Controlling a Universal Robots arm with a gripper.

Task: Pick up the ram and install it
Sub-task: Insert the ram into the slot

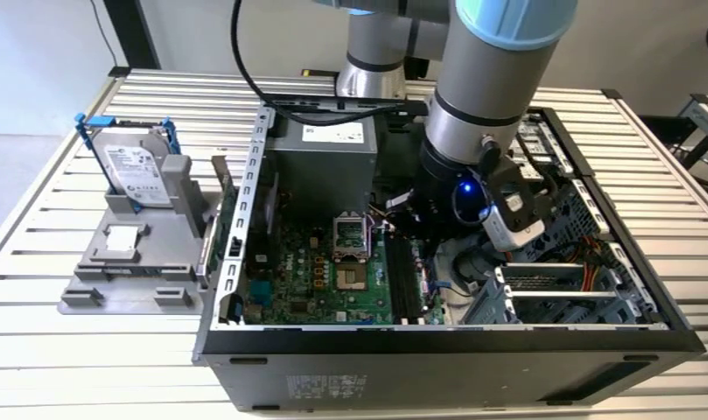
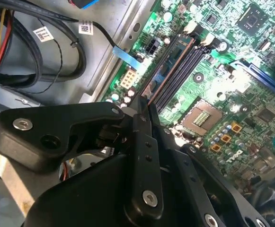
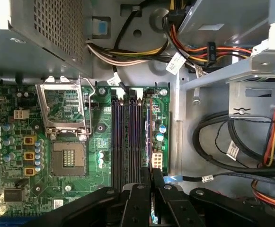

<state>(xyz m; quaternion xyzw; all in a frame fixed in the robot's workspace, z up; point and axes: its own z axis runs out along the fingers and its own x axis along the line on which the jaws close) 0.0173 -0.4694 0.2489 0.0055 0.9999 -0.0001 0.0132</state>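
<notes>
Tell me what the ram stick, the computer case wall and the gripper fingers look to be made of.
ram: looks like circuit board, dark with a coppery edge, held in the gripper.
computer case wall: likely sheet metal, bare grey, matte, with punched holes.
Gripper fingers: black, smooth with a slight sheen, fixed with silver screws; painted metal or hard plastic, cannot tell which.

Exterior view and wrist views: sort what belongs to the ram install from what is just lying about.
Job in hand:
ram, gripped over the slots
gripper
memory slots

Lying about:
hard drive in its blue frame
grey stand
power supply
cable bundle
</notes>
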